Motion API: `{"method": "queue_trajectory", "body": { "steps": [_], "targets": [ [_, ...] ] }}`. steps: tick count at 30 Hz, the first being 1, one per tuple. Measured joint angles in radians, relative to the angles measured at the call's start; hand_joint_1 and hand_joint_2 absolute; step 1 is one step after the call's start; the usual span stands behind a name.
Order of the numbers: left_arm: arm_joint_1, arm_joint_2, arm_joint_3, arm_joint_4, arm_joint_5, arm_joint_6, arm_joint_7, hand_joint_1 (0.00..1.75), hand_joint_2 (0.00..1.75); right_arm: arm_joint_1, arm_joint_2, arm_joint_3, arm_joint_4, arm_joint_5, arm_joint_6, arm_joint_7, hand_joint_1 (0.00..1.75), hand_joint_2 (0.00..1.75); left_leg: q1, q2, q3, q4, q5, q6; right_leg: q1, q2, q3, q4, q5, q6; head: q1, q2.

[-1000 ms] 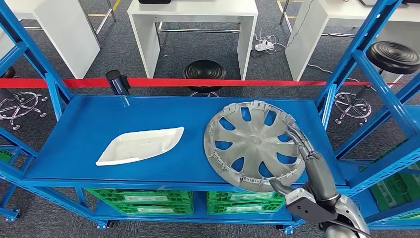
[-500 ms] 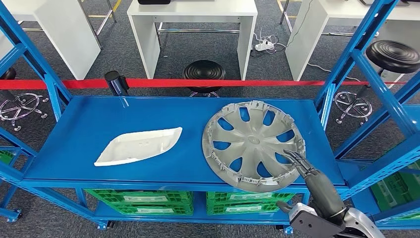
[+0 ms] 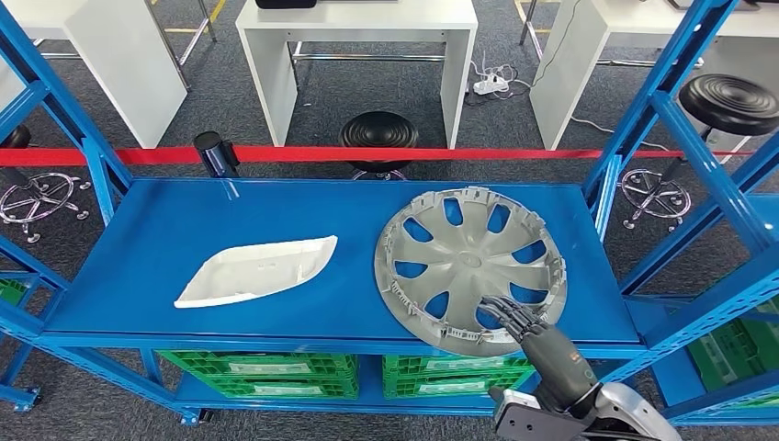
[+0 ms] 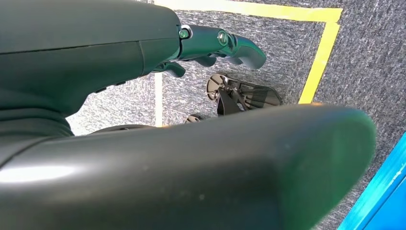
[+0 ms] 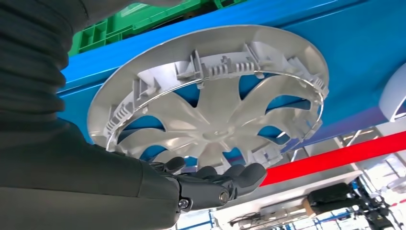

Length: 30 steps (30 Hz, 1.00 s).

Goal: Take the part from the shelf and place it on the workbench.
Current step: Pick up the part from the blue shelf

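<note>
Reaching right hand (image 3: 528, 329) over hubcap (image 3: 464, 262)

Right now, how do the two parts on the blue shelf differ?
The hubcap is grey, round and spoked with openings; the white cover is elongated, pointed and solid. The hubcap overhangs the shelf's front edge under the right hand; the white cover lies apart, untouched. Both lie inner side up.

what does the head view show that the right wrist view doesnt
Head view alone: the whole white part lying left of the hubcap, two black stools and white tables behind the rope. Right wrist view alone: the hubcap's clips and ribs close up. Both: the grey hubcap on the blue shelf, the right hand at its rim, the red rope.
</note>
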Motion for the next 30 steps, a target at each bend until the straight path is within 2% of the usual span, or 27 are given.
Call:
{"method": "queue_trajectory", "body": {
  "steps": [10,22,30],
  "targets": [
    [-0.001,-0.002,0.000,0.000,-0.004,0.000,0.006,0.00,0.00,-0.051,-0.020,0.057,0.057,0.008,0.009,0.002,0.00,1.75,0.000,0.000,0.001,-0.001,0.000,0.000,0.000,0.000,0.000,0.000,0.000,0.000,0.000,0.000],
    [-0.001,-0.008,0.001,0.000,-0.003,0.005,-0.002,0.00,0.00,-0.280,-0.029,0.196,0.308,-0.027,-0.032,0.013,0.00,1.75,0.000,0.001,0.002,-0.001,0.001,-0.001,0.000,0.001,0.002,0.000,0.001,-0.001,0.000,0.000],
    [-0.001,-0.008,0.001,0.000,-0.006,0.005,-0.005,0.00,0.00,-0.358,-0.019,0.248,0.427,-0.023,-0.061,0.023,0.00,1.75,0.000,0.000,0.002,-0.001,0.001,-0.001,0.000,0.001,0.002,0.000,0.001,-0.001,0.000,0.000]
  ]
}}
